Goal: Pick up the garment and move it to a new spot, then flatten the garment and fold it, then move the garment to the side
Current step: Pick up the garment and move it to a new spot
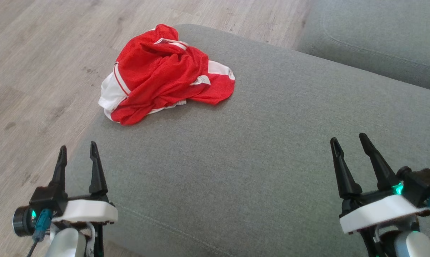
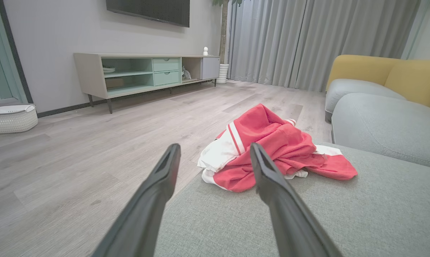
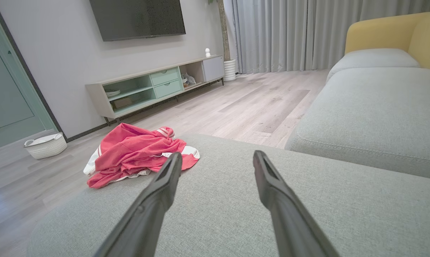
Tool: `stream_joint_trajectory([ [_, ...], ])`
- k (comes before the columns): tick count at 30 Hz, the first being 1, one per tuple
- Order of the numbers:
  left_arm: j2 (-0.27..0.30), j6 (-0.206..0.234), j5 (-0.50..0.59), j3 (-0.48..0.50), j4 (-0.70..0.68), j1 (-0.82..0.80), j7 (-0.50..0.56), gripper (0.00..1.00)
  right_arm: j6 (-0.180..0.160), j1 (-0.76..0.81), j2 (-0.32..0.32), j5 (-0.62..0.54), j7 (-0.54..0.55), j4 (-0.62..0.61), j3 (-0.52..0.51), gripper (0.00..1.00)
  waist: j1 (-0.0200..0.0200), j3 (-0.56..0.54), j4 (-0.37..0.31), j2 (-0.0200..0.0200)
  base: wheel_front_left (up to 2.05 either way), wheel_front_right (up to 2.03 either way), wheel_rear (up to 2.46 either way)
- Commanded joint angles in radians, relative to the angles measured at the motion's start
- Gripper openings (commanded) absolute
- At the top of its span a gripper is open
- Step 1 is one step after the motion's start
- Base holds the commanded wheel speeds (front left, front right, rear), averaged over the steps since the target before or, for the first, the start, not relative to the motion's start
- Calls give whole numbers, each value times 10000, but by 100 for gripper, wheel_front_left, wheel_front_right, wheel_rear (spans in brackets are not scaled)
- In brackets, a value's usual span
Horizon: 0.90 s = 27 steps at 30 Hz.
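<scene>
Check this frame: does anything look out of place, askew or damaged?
The red-and-white garment lies crumpled in a heap at the far left edge of the grey cushion, and its white part seems to hang over toward the floor. Nothing else stands out.

The garment [image 1: 161, 75] lies heaped on the cushion's [image 1: 258, 150] far left corner, its outer edge seemingly spilling over the side. The left gripper [image 1: 78, 150] hangs at the cushion's near left edge, and the right gripper [image 1: 349, 139] over its near right. A second cushion [image 1: 379, 39] sits beyond its far right, and the floor [image 1: 40, 71] lies to its left.
</scene>
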Motion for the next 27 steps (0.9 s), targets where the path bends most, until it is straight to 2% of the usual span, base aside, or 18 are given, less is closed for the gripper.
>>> stream_joint_trajectory([
  [1, 190, 75, -23, 355, -384, -364, -126, 100, -7, -481, -186, -44, 38, -419, 159, 100, 0, 20, 47, 0, 0, 0, 0],
  [8, 212, 132, 65, 330, -401, -419, -174, 100, -7, -552, -300, -17, 161, -598, 204, 100, 0, 252, -51, 0, 0, 0, 0],
  [14, 270, 85, 334, 14, -366, -1209, -123, 100, -7, -832, -687, -68, 553, -1147, 98, 100, 0, 1129, -438, 0, 0, 0, 0],
  [21, 327, -281, 638, -510, 277, -3792, 437, 100, -7, -1369, -1471, -22, 1185, -2245, -292, 100, 0, 2949, -993, 0, 0, 0, 0],
  [27, 560, -678, 698, -709, 2212, -6354, 1536, 100, -7, -1806, -1986, 164, 1482, -2919, -682, 100, 0, 4356, -1378, 0, 0, 0, 0],
])
